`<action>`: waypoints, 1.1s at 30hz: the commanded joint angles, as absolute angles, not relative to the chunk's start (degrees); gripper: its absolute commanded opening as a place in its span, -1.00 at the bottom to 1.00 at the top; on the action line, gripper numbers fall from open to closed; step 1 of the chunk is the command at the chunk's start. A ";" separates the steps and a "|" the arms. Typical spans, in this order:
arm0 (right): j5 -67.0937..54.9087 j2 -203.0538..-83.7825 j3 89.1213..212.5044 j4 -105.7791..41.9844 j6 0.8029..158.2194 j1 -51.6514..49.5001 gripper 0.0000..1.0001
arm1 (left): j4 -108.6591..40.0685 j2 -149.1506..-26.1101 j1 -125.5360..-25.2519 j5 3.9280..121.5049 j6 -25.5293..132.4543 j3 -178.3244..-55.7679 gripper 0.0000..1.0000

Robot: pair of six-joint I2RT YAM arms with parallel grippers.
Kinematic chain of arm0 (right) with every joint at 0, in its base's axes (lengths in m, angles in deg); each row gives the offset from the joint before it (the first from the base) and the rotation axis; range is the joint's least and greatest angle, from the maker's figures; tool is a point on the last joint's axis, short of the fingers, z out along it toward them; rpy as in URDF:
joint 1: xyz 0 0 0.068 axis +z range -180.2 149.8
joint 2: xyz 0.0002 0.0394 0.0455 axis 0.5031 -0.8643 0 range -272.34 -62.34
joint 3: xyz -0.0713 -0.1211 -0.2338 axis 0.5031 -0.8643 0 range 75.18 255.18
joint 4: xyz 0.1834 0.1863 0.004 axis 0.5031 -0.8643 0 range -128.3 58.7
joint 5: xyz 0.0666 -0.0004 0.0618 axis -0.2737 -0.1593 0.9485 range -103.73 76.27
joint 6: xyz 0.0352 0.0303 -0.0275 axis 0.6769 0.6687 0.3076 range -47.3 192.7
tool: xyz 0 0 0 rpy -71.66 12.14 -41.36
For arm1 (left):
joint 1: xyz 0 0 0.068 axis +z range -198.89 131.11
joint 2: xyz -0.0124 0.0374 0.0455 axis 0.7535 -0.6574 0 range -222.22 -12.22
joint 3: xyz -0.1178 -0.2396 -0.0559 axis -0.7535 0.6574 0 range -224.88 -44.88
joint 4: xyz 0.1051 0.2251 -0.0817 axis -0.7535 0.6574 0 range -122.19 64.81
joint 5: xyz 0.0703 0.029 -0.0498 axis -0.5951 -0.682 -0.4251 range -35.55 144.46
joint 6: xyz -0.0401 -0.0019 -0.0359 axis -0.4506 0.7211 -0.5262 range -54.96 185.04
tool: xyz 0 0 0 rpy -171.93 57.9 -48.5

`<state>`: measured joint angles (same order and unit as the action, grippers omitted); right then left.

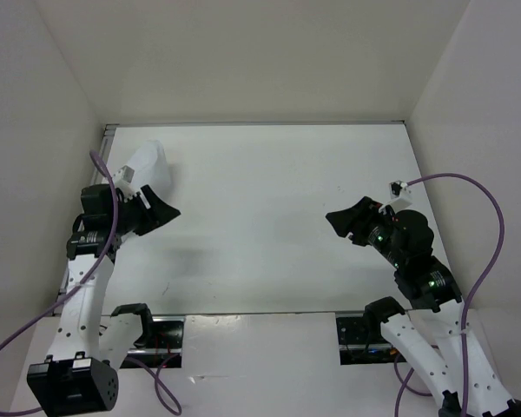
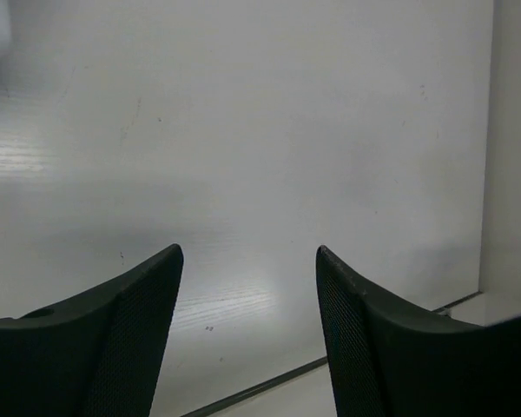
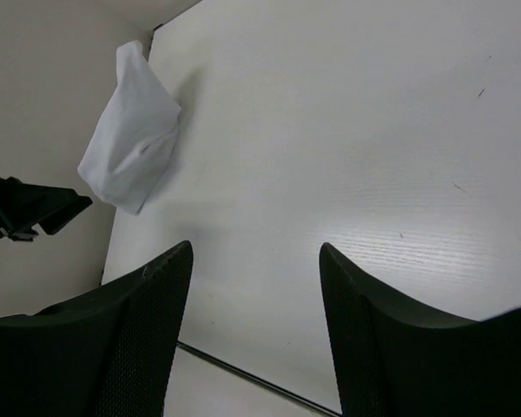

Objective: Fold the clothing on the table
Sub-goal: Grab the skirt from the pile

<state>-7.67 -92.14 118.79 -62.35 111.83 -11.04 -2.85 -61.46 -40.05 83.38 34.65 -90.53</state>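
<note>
While both of my pincers hang released above the table point(image 1: 260, 191), neither has anything between its fingers. My left pincer point(image 1: 169, 213) has its jaws parted, and its wrist camera shows only bare white tabletop in the gap. My right pincer point(image 1: 343, 219) is spread about as wide, with the same empty surface between its tips.

From my left pincer in the top view, the clothing point(image 1: 148, 167) lies just beside it, toward 11 o'clock. It is a small white bundle bunched in the far left corner, close against the left wall point(image 1: 43, 130). From my right pincer it is well apart, across the table between 9 and 10 o'clock. In the right wrist camera it sits at 11 o'clock of the gap, with one end drawn up to a narrow point.

Its near edge runs under my left wrist's white camera mount point(image 1: 128, 178) in the top view, so I cannot tell whether they touch. White cloth on white table blurs the outline, but I can make out some folds in the right wrist camera. My left wrist camera faces away from it. A pale patch at that frame's 10 o'clock corner is cut off too much to name.
</note>
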 commanded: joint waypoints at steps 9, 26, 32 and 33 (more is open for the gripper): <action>-8.37 -91.25 120.35 -62.15 111.90 -10.34 0.32 | 0.33 -75.82 -40.28 57.80 35.69 -104.88 0.63; -13.38 -86.51 119.83 -62.68 114.80 -4.80 0.32 | -1.87 -87.89 -40.28 46.55 35.77 -108.59 0.63; -13.91 -86.51 119.30 -62.68 114.80 -4.80 0.32 | -1.34 -90.43 -40.28 40.84 37.00 -111.58 0.63; -13.91 -86.51 119.30 -62.68 114.80 -4.80 0.32 | -1.95 -91.32 -40.28 40.22 37.01 -111.59 0.63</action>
<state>-12.50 -87.02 118.77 -62.70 114.43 -5.43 -0.86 -88.97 -40.21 45.07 35.17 -109.28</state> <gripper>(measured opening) 0.656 0.812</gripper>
